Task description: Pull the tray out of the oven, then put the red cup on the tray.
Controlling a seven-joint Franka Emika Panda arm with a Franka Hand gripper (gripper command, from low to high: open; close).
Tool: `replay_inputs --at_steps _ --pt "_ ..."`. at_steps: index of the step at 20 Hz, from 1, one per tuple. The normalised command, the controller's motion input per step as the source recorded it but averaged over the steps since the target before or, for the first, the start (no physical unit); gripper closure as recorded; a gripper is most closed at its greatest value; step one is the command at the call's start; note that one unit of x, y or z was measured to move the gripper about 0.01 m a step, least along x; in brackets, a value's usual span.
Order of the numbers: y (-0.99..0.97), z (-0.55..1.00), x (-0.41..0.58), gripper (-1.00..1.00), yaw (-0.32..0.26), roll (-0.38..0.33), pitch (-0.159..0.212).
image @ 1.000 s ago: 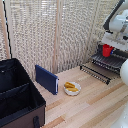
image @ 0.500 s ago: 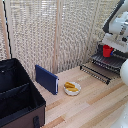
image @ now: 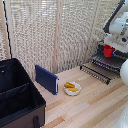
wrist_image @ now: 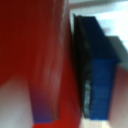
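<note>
The red cup (image: 108, 51) hangs in my gripper (image: 108, 48) at the exterior view's right, just over the tray (image: 112, 61). The tray is a dark rack of thin bars, drawn out above the oven's lowered door (image: 94, 73). My white arm hides most of the oven body. The jaws appear shut on the cup, and I cannot tell whether its base touches the bars. In the blurred wrist view the red cup (wrist_image: 30, 55) fills one side, right against a blue and black finger (wrist_image: 97, 70).
A large black open case (image: 17, 95) stands at the exterior view's left. A blue box (image: 46, 79) and a white plate (image: 72, 88) with yellow food sit mid-table. A pale slatted screen (image: 60, 30) runs behind. A white robot part (image: 124, 72) bulges at the right edge.
</note>
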Motion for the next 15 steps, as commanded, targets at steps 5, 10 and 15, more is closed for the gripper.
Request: replay_inputs --at_steps 5,10,15 --pt "0.00 0.37 0.000 -1.00 -0.062 0.009 0.105" --pt "0.00 0.73 0.058 -1.00 -0.057 0.057 0.093" --pt "0.04 0.79 0.053 -1.00 0.000 0.002 0.096"
